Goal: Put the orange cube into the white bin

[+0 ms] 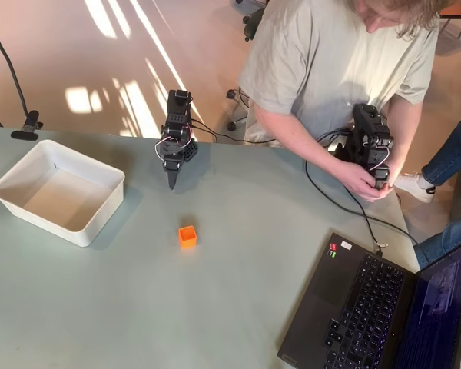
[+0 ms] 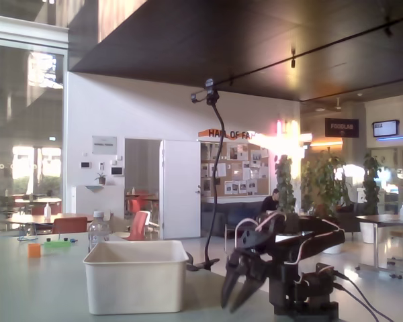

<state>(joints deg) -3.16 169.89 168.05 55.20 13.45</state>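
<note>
Orange, one cube (image 1: 187,235) alone on the pale counter (image 1: 138,307), one white bin (image 1: 58,192) well to its left, one black tool (image 1: 171,178) beyond the cube, tips nearly together, holding nothing, laptop (image 1: 384,315) cut off at the corner.

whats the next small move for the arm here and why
Probably reach the black two-finger gripper forward and down toward the small orange cube. In the overhead view the cube sits alone on the grey-green table, apart from the gripper tip, and the shallow white plastic bin holds nothing yet.
</note>
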